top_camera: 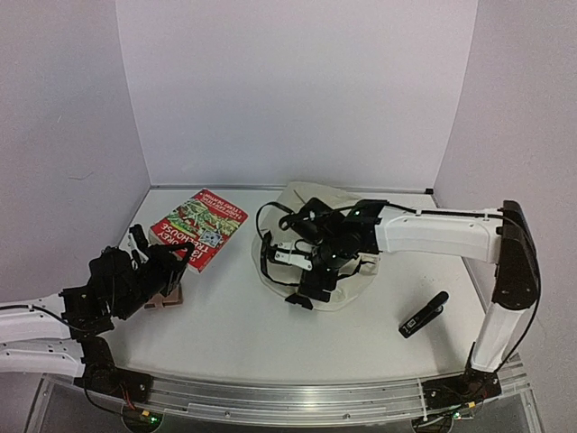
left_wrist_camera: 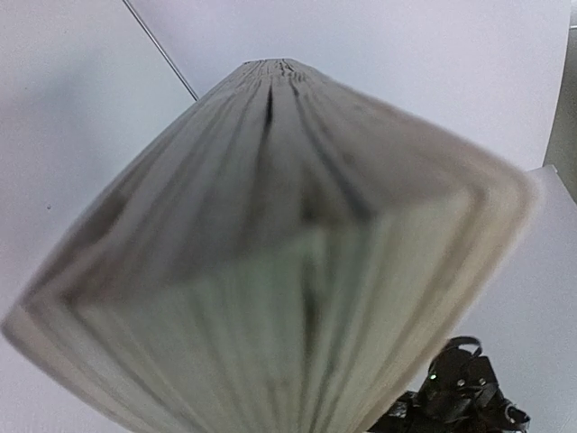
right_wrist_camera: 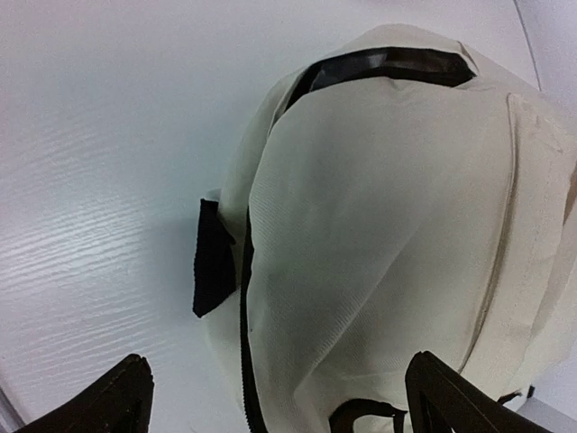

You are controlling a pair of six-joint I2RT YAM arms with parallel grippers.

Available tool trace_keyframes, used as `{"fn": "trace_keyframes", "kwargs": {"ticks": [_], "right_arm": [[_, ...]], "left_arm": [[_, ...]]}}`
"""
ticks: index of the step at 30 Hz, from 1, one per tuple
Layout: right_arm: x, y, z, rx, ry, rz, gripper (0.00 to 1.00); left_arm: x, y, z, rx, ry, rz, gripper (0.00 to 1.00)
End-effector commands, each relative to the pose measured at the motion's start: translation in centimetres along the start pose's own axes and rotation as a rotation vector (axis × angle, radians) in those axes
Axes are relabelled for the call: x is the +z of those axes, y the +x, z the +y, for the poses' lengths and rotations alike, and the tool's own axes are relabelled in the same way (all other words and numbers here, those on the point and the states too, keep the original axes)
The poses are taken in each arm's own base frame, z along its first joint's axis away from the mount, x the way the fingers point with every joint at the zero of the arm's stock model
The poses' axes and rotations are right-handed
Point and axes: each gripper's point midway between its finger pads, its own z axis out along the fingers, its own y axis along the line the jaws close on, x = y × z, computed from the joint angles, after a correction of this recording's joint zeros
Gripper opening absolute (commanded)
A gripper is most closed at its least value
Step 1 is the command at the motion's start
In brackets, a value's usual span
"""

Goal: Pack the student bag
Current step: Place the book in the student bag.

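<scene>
Bag [right_wrist_camera: 379,225] lies on desk [top_camera: 270,334] beneath wide-open right jaws, left jaws clamping a book [top_camera: 200,227]; ideally hold its mouth open before sliding that in.

Right arm [top_camera: 433,233]: white shells, black joints behind the black right pincer [top_camera: 302,257]. Black cables [top_camera: 263,236] loop beside it. Left arm [top_camera: 99,293] alike.

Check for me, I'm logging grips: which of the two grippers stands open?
The right gripper, fingers spread wide above the cream fabric backpack; the left gripper grips the red-covered book by its edge.
</scene>
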Motion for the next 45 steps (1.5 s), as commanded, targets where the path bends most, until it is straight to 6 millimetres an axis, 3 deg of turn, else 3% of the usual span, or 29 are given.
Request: {"fn": "trace_keyframes", "kwargs": {"ticks": [1, 4, 7, 17, 21, 27, 37, 45], "right_arm": [[1.9, 0.5, -1.1, -0.123, 0.180, 0.101, 0.98], [2.7, 0.2, -1.9, -0.137, 0.249, 0.133, 0.97], [2.9, -0.4, -3.3, -0.124, 0.324, 0.142, 0.88], [0.0, -4.6, -6.8, -0.051, 0.436, 0.041, 0.56], [-0.4, -4.7, -7.5, -0.032, 0.431, 0.022, 0.37], [-2.1, -4.9, -9.3, 0.085, 0.396, -0.049, 0.00], [-8.8, -9.0, -14.3, 0.400, 0.266, -0.346, 0.00], [-10.7, -10.3, -14.9, 0.433, 0.239, -0.412, 0.00]], "left_arm": [[-0.8, -1.6, -1.0, -0.058, 0.042, -0.065, 0.00], [-1.0, -1.7, -0.6, -0.069, 0.037, -0.069, 0.00], [-1.0, -1.6, -0.3, -0.077, 0.030, -0.067, 0.00], [-1.0, -1.3, 0.4, -0.081, 0.025, -0.064, 0.00], [-1.1, -1.4, 0.6, -0.081, 0.024, -0.067, 0.00], [-1.0, -0.4, 0.5, -0.061, 0.058, -0.019, 0.00], [-1.2, 2.8, -0.9, 0.012, 0.165, 0.153, 0.00], [0.2, 5.7, -3.1, 0.079, 0.227, 0.286, 0.00]]}}
